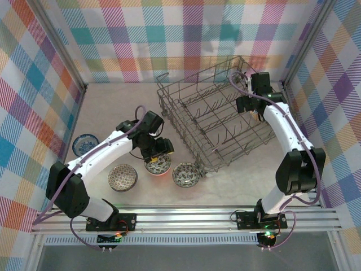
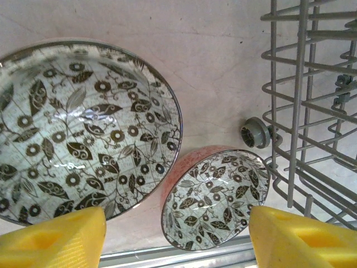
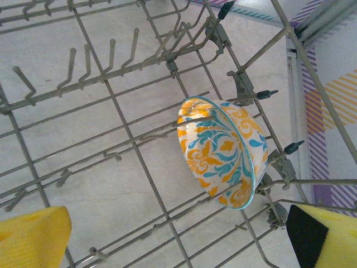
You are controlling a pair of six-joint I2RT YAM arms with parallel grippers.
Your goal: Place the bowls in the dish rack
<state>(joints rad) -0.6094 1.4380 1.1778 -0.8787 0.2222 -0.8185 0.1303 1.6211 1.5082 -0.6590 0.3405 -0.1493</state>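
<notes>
Glazed ceramic is judged stiff, slick and easily chipped — the floral bowl (image 1: 158, 165) on the counter (image 1: 237, 180), under the spread, empty left claw (image 1: 155, 149), is best pinched across its rim. The right claw (image 3: 178, 234) is spread wide over the dish rack (image 1: 214, 121).

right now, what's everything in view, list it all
rack: one, grey wire, table's middle-right
blue bowl: one, far left
mosaic bowl: one, grey, near left
floral bowls: two, dark on pale, by rack's near corner
orange bowl: one, orange and teal, tilted in rack
table: one, pale
walls: multicoloured check
arms: two, white and black
left claw: open, over a floral bowl
right claw: open, over rack
</notes>
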